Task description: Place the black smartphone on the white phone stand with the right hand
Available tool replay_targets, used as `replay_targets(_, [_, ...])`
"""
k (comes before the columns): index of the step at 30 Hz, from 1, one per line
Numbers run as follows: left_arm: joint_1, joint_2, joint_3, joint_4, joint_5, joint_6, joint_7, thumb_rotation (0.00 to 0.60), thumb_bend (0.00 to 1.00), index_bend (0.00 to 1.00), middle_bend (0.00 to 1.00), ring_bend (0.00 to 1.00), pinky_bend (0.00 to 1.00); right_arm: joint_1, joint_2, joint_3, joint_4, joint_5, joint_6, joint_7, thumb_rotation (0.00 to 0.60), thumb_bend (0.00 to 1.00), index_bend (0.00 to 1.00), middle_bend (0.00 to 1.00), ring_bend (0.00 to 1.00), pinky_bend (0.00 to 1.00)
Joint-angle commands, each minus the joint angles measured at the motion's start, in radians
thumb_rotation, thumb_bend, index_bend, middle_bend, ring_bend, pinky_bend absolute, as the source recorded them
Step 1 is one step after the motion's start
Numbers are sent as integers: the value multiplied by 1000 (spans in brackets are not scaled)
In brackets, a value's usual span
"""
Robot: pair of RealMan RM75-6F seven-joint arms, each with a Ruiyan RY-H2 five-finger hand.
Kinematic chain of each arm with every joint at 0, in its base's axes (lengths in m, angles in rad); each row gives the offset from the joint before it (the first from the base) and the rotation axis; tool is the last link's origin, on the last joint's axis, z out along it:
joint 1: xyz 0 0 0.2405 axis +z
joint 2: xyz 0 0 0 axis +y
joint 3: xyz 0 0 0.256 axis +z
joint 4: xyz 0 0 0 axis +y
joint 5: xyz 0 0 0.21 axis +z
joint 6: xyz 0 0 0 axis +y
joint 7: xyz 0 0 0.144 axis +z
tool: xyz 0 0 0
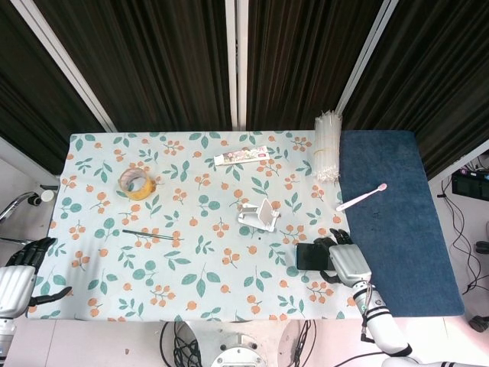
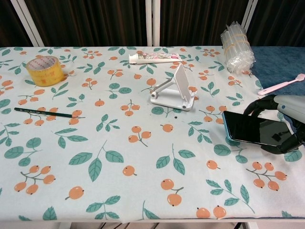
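**Black phone gripped at right edge of tabletop**

Black glossy rectangular smartphone (image 2: 251, 131) sat in the right hand (image 2: 284, 123), dark fingers (image 2: 259, 103) curled over its far long edge and others (image 2: 284, 144) under the near edge. Phone appeared tilted, its left end raised, close to the floral-print tabletop (image 2: 95, 143); contact with the cloth could not be told. White folding plastic phone stand (image 2: 175, 89) stood near, up and to the left of the phone, nothing on it.

Left hand (image 1: 19, 275) hung off the tabletop's near left corner, fingers spread, holding nothing.

Also noted: yellow roll of tape (image 2: 44, 69) far left; thin dark pencil (image 2: 45, 113) below it; white toothpaste tube (image 2: 152, 58) beyond the stand; clear bundle of plastic straws (image 2: 236, 46); pink toothbrush (image 2: 281, 84) on the blue mat (image 2: 279, 64).
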State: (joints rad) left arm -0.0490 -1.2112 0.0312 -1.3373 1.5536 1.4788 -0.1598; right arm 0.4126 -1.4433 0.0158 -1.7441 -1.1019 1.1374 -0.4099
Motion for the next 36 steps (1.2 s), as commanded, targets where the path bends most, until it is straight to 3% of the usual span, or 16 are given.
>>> replay_targets(1, [0,0,0,1,-1,-1,-1,438,17,97,99,106,218,-18,-1,5,19,-45,17,67,600,342,595,414,120,0])
replay_targets(4, [0,1,0,0,-2,-4,-1,435,17,97,97,106,218,-33,-2,7,44,-85,32,129,600,354,595,434,213,1])
replay_targets(8, [-1,2,0,-3,-1,-3,-1,439,18,97,94,106,219,-48,0,12,68,-125,45,205,600,371,595,456,333,73])
replay_targets(11, [0,3,0,-5,-1,-2,1,442,18,98,93,106,220,-57,4,17,80,-152,55,255,600,381,598,463,379,97])
replay_targets(19, [1,11,-2,-17,1,4,8,441,18,97,93,106,220,-73,48,37,39,-227,90,363,600,382,600,467,387,79])
replay_targets(25, [1,16,-3,-27,3,8,14,444,18,98,93,106,219,-48,49,114,-21,-203,75,470,600,381,600,467,386,65])
replay_targets(32, [5,16,-2,-36,8,18,20,443,18,98,93,106,220,0,-69,214,-9,-164,50,651,600,381,599,466,387,43])
replay_targets(36, [4,19,-2,-37,7,15,19,442,18,97,93,106,220,27,-172,251,55,-176,72,707,600,381,602,465,387,38])
